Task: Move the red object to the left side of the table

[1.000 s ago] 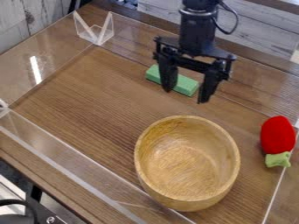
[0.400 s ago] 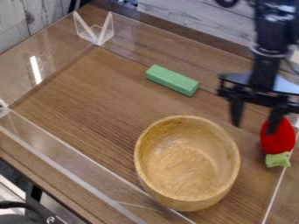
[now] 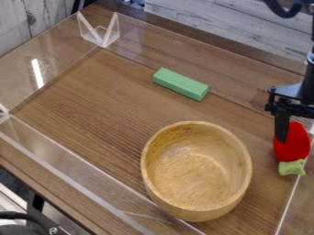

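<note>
The red object (image 3: 292,145), a small rounded toy fruit with its green leafy end toward the front, lies at the far right edge of the table (image 3: 98,101). My gripper (image 3: 299,117) hangs just above it, pointing down with its jaws open. One dark finger (image 3: 281,115) shows at the fruit's upper left. The other finger is cut off by the picture's right edge. Nothing is held.
A wooden bowl (image 3: 196,170) stands at the front, left of the fruit. A flat green block (image 3: 181,84) lies mid-table. Low clear walls border the table, and a clear stand (image 3: 98,29) sits at the back left corner.
My gripper has swung from over the green block to the right and lowered, ending above the red fruit. It stayed open, and the fruit, bowl and block have not moved.
</note>
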### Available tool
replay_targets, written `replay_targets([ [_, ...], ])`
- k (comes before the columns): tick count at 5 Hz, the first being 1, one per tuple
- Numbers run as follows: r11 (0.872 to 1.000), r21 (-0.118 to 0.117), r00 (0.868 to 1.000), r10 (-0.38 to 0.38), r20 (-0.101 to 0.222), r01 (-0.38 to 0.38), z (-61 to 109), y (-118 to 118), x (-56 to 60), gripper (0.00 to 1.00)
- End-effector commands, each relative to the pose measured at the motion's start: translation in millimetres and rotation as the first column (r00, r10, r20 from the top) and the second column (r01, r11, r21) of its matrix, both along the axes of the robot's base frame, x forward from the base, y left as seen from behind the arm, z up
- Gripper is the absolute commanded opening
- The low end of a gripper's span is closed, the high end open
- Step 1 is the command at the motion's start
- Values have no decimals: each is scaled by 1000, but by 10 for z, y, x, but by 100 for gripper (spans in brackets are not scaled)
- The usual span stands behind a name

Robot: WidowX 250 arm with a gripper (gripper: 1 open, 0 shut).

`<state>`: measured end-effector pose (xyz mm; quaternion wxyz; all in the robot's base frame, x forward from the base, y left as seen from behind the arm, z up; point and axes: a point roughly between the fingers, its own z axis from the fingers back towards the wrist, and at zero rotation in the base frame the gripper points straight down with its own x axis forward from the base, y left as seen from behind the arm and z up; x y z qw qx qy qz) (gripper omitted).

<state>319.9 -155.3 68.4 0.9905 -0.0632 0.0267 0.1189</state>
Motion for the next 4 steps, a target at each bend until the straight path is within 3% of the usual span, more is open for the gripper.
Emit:
replay_targets([
  [1,994,-38,993,105,53,-103,19,19,191,100],
  [2,980,-44,979,195,53,-193,-132,19,303,100],
  [4,986,-58,985,162,62,-159,-247,-5,413,100],
])
